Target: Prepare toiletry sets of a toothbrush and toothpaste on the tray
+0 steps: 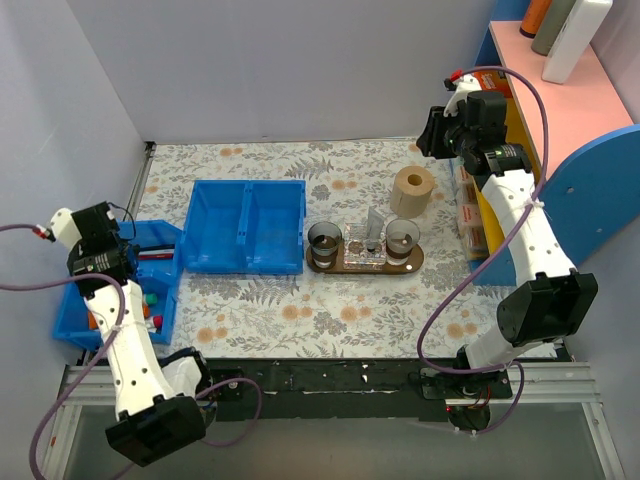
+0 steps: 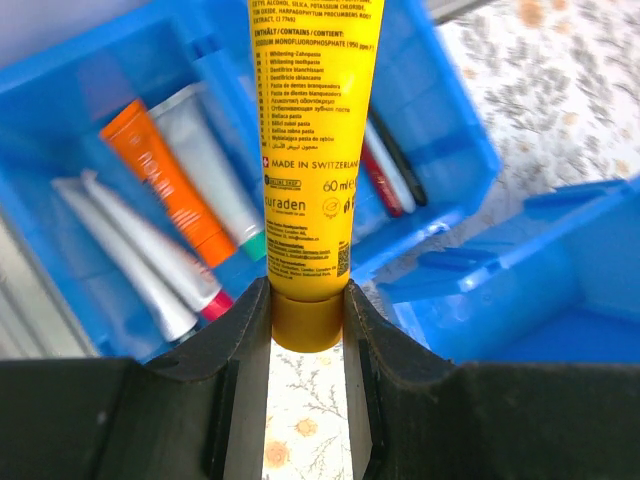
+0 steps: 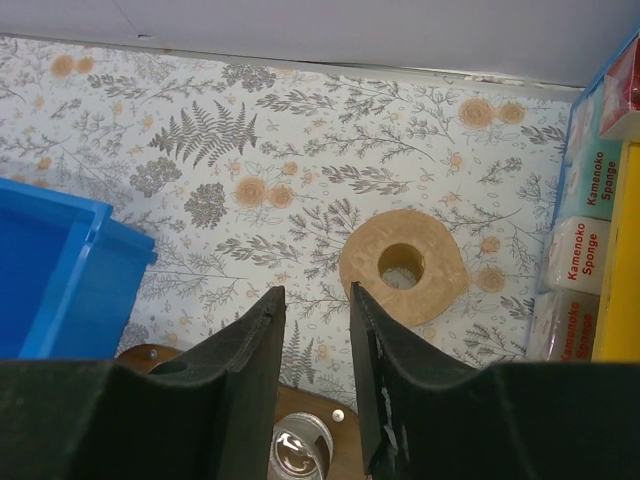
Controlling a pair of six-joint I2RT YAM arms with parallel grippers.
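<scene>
Left claw: closed most of the way. Its two black fingers pinch the cap end of the toothpaste.
Toothpaste: a yellow tube with small black writing. It is held up in the air, over the small blue bin on the left side of the table. It is well apart from the tray.
In the small blue bin: an orange tube, some silver tubes and a few thin dark sticks lie on the bottom.
Right claw: partly open, with a gap between the fingers. It holds nothing. It hangs high over the far right part of the table.
Tray: dark brown, in the middle of the table, just right of the big blue bin. Two dark cups stand on it, one at each end, with a clear holder between them.
Tan roll: a round roll with a hole. It stands on the table just behind the tray's right end.
</scene>
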